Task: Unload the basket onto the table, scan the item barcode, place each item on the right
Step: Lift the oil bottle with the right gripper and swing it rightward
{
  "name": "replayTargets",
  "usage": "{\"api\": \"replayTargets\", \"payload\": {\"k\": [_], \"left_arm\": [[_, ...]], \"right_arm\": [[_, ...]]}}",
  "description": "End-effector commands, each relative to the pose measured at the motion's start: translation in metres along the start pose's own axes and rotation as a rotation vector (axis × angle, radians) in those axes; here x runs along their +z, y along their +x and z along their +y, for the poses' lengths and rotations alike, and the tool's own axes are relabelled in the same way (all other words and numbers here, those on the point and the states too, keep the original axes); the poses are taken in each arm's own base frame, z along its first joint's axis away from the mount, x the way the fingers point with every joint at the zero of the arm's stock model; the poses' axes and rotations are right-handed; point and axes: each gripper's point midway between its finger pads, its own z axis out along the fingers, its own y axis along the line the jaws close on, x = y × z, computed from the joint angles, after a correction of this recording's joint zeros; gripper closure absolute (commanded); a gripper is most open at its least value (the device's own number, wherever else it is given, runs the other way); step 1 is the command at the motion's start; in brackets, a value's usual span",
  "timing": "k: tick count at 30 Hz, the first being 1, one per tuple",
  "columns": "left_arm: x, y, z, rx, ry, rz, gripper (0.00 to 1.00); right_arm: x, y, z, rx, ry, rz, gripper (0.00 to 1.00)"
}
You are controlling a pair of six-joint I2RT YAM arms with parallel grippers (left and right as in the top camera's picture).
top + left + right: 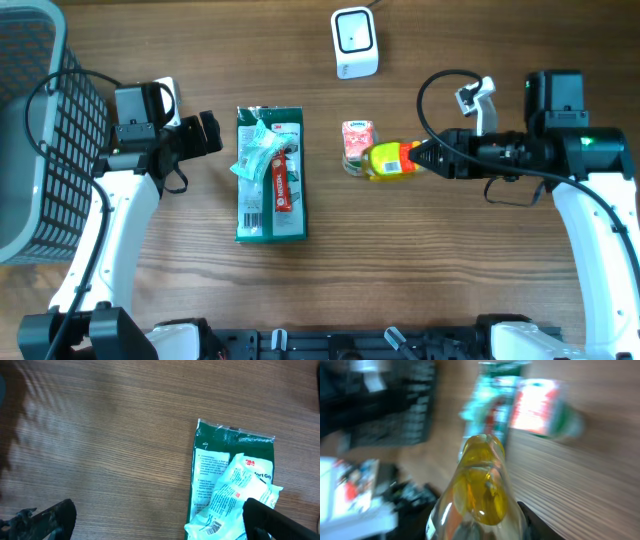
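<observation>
Basket (75, 110) at far left: dark wire mesh walls, grey floor, and I can't make out any contents from overhead. Everything else but the bottle sits loose on the wood-grain bench (480, 280). The flat, glossy green pack (262, 222) lies lengthwise in the middle, with a crinkled white pouch (255, 152) and a thin red stick pack (283, 185) lying on top of it. The scanner (355, 42) is a small white rounded box with a dark window, at the top centre and well apart from the rest. The task item is the yellow bottle (388, 160), smooth shiny plastic, held on its side in the air just right of centre and higher than a small red-and-white packet (356, 138). My right end effector (420, 155) is pinching the bottle at its right end. My left end effector (208, 133) is spread wide with nothing in it, just left of the green pack. My left wrist view shows what overhead doesn't: printed text on the green pack (210, 440), a barcode on the white pouch (235, 490), and both dark fingers (50, 520) at the frame's bottom corners. The right wrist view is motion-blurred. The bottle (480, 485) fills the centre as a translucent yellow form, one dark finger (537, 522) beside it and the packs only smears behind.
</observation>
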Motion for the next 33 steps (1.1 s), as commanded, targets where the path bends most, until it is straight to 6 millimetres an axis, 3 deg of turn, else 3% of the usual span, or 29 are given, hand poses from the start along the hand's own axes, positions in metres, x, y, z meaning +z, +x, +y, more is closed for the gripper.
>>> {"api": "replayTargets", "payload": {"k": [1,6,9,22,33], "left_arm": [[-0.007,-0.009,-0.004,0.027,0.012,-0.030,0.00],[-0.007,-0.009,-0.004,0.027,0.012,-0.030,0.00],[-0.007,-0.009,-0.004,0.027,0.012,-0.030,0.00],[-0.007,-0.009,-0.004,0.027,0.012,-0.031,0.00],[-0.007,-0.009,-0.004,0.027,0.012,-0.030,0.00]], "right_arm": [[-0.015,-0.005,0.058,-0.168,-0.300,-0.048,0.55],[-0.026,-0.005,0.084,-0.153,-0.467,-0.057,0.63],[-0.026,-0.006,0.085,-0.085,-0.471,-0.043,0.67],[-0.026,-0.006,0.085,-0.073,-0.469,-0.041,0.67],[-0.013,-0.006,0.051,-0.006,-0.259,-0.027,0.67]]}}
